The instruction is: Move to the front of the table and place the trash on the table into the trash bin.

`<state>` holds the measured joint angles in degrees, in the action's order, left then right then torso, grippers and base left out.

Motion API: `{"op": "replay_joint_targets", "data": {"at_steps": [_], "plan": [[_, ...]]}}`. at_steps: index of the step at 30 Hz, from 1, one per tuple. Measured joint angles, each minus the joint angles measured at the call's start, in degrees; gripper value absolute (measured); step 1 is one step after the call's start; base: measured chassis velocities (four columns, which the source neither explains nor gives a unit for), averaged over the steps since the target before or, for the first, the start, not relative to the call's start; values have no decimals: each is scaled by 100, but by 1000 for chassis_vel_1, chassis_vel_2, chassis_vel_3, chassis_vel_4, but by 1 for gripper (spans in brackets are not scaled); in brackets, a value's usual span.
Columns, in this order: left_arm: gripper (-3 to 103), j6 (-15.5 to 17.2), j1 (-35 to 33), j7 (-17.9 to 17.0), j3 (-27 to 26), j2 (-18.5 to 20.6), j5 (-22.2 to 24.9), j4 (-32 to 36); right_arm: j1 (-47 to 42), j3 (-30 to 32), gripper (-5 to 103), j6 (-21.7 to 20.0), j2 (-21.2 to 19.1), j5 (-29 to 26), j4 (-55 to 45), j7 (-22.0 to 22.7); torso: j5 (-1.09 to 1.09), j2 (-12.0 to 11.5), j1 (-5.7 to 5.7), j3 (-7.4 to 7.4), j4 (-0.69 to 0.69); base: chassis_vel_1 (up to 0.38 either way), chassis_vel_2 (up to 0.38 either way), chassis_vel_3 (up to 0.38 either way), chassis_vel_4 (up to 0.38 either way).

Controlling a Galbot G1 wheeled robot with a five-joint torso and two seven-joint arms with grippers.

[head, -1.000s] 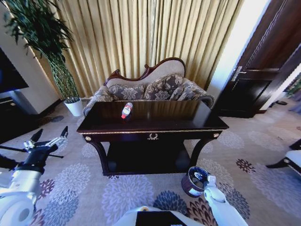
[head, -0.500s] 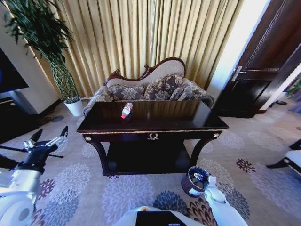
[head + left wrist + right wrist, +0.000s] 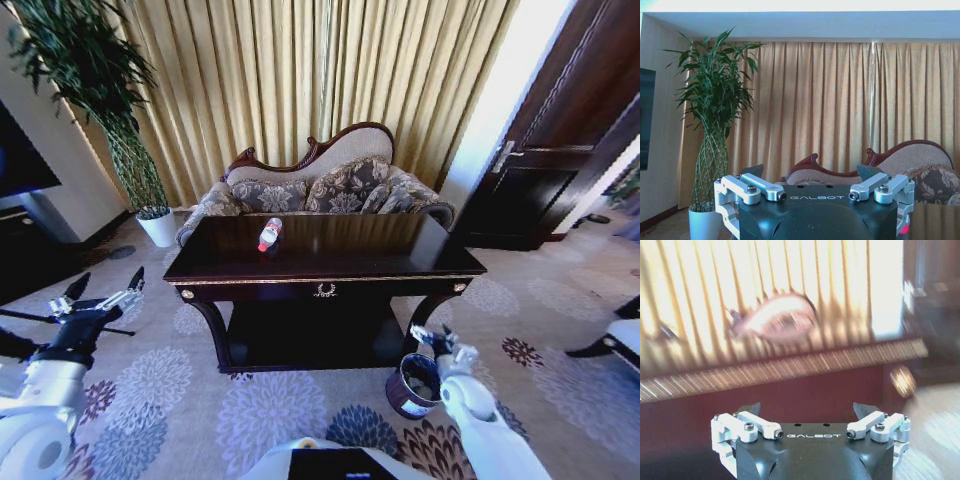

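Formal sitting room, carved sofa (image 3: pixel 320 185), gold curtains (image 3: pixel 300 80), floral carpet (image 3: pixel 260 410)

Daylit through backlit curtains (image 3: pixel 300 90); glare on glossy table (image 3: pixel 330 245); wide-angle bending at edges; right wrist view motion-blurred, overexposed.

Bottle (image 3: pixel 269 235) on table (image 3: pixel 400 262); bin (image 3: pixel 412 385) front-right.

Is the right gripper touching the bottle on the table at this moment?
Apart. The head view shows the right gripper open, low beside the trash bin, while the bottle lies up on the table, far from it.
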<state>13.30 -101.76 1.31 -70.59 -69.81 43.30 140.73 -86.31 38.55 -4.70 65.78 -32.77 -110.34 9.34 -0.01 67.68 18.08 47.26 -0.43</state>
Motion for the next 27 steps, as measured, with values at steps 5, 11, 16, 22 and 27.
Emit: {"op": "replay_joint_targets", "data": {"at_steps": [5,11,16,22,27], "plan": [[100,6,-13,-3,-3,-4,-23,-23,-360,0,100,-162,-28,-3,-1037,-8,-1,0,0,0,0,0,0,0,0],[100,109,-20,-19,3,1,-69,-12,-627,-89,100,-240,62,342,-1940,-11,2,0,0,0,0,0,0,0,0],[100,227,-21,-37,13,-2,-73,25,-616,-169,100,-421,-54,574,-2574,-6,1,0,0,0,0,0,0,0,0],[100,439,-4,-50,21,3,-87,110,-436,-213,100,-805,-207,455,-2793,0,2,0,0,0,1,0,0,0,0],[100,515,-3,-54,10,18,-97,148,-460,-252,100,-913,-187,472,-2775,-1,2,0,0,0,0,0,0,0,0]]}}
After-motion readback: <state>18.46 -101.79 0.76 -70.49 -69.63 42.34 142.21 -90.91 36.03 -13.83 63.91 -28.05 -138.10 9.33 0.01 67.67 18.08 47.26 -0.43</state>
